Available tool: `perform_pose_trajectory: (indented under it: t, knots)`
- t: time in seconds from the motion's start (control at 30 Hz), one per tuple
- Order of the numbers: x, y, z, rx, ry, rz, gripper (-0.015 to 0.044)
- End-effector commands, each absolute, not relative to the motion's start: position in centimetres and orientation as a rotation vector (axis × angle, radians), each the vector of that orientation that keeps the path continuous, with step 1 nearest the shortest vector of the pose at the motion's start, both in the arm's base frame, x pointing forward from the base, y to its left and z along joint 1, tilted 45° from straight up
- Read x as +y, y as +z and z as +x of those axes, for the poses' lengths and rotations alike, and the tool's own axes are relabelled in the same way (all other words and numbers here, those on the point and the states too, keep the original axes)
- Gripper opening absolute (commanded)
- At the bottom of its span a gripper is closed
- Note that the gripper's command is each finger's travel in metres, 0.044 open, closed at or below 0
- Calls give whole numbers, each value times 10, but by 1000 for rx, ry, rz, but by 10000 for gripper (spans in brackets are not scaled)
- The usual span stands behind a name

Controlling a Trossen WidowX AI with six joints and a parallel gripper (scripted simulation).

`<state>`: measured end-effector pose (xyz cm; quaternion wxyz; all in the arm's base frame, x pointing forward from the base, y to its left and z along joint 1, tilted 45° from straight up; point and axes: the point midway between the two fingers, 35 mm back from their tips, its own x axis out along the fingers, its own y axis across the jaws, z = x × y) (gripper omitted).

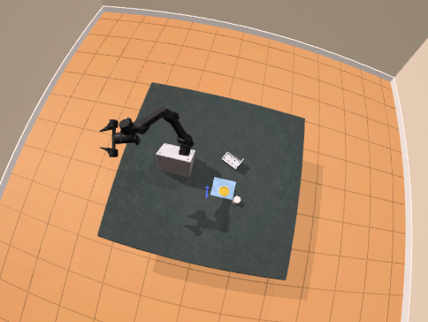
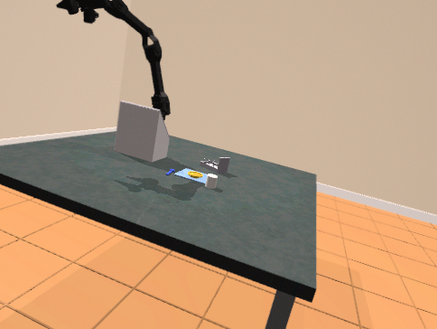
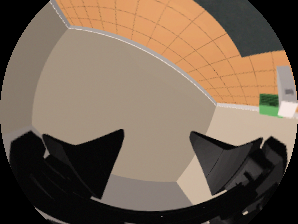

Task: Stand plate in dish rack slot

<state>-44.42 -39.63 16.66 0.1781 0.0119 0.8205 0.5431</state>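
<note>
In the exterior view, the gripper (image 2: 74, 6) at the upper left is cut off by the frame's top edge, a fingertip still in sight. The table's leg (image 2: 279, 309) runs off the bottom edge. The dish rack (image 2: 215, 164) at frame centre is too small for its slots to be made out, and the plate (image 2: 195, 173) shows only as a thin yellow sliver. At the wrist view's right edge, a green and white patch (image 3: 278, 103) is clipped and unidentifiable.
</note>
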Motion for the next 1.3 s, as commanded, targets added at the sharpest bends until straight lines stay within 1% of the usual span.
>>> perform_pose_trajectory:
  t: [0.0, 0.47, 1.1, 1.27]
  knots:
    - [-404, 158, -435, 2257, 1624, -31, 400]
    - [-453, 123, -378, 1946, 2013, -429, 400]
    - [-502, 70, -281, 1361, 2491, -976, 400]
    - [-505, 63, -269, 1372, 2473, -1037, 400]
